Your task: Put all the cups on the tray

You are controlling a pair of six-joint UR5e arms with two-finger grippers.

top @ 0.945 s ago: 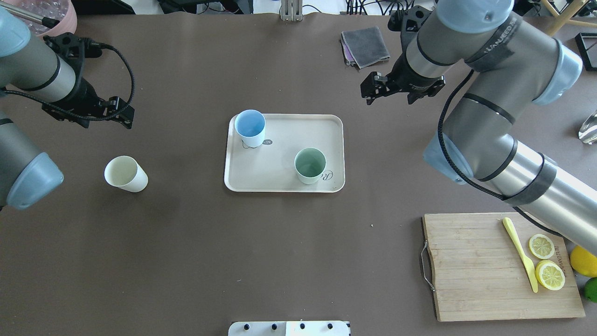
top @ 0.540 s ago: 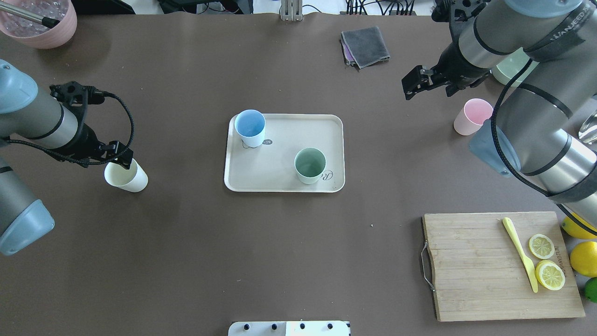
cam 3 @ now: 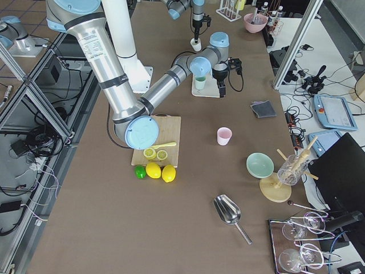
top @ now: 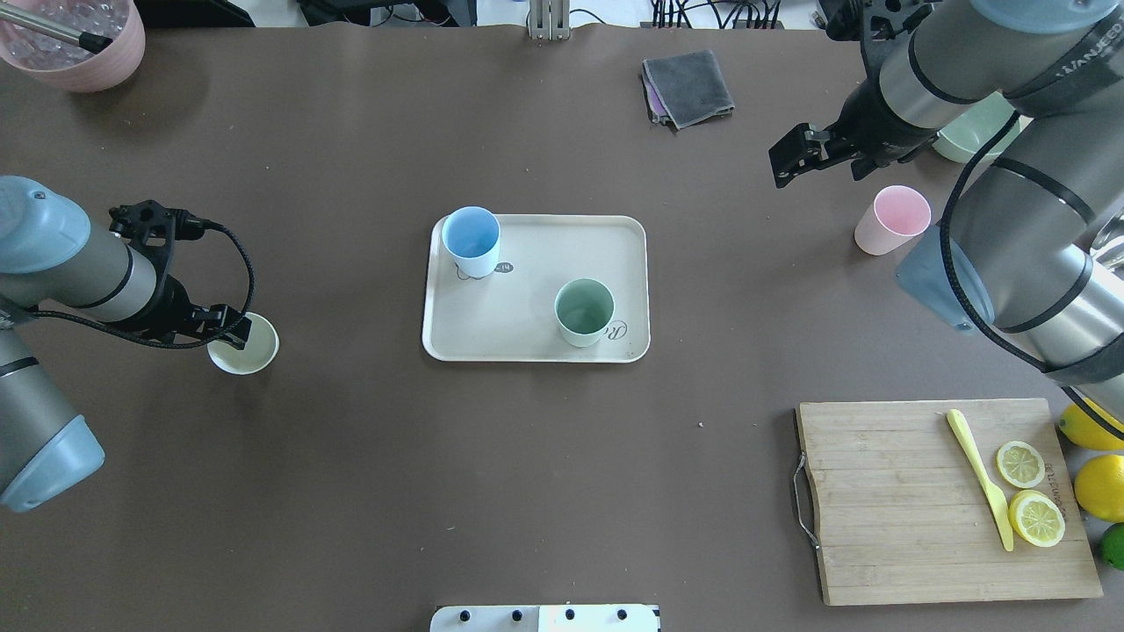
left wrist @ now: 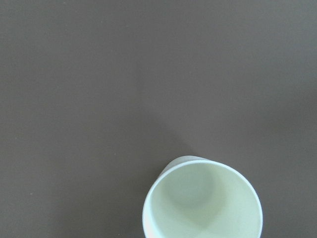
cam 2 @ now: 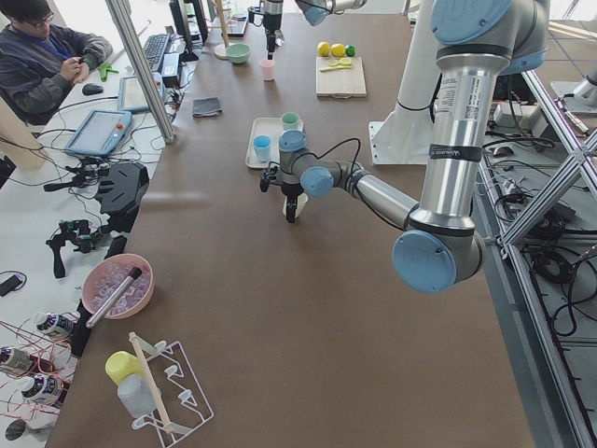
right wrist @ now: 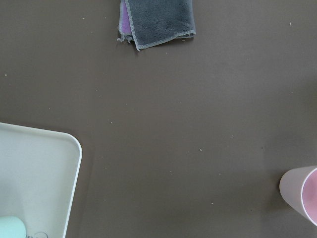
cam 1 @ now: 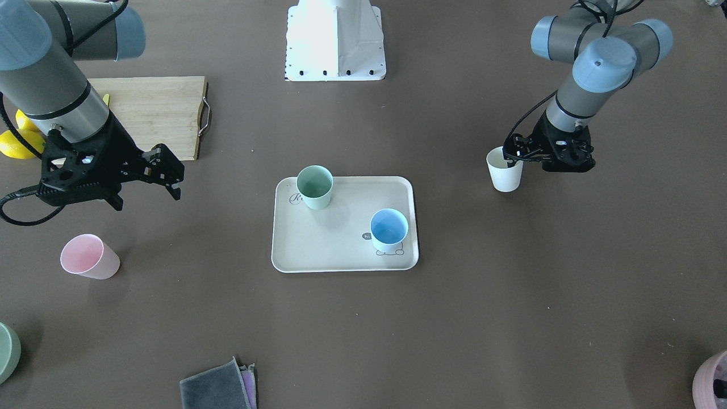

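My left fingers (top: 230,326) sit at the cream cup (top: 253,353), on the rim side facing the desk's left edge. I cannot tell whether they have pinched the wall. The cup stands tilted on the desk near that edge, so the tray (top: 527,290) at the desk's middle lies straight across from it, with the blue cup (top: 471,239) and green cup (top: 583,312) already aboard. My right fingers (top: 784,162) hang parted and empty near the pink cup (top: 891,219), on its tray side.

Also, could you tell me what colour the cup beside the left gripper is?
The cup is cream white, clearest in the exterior front-facing view.
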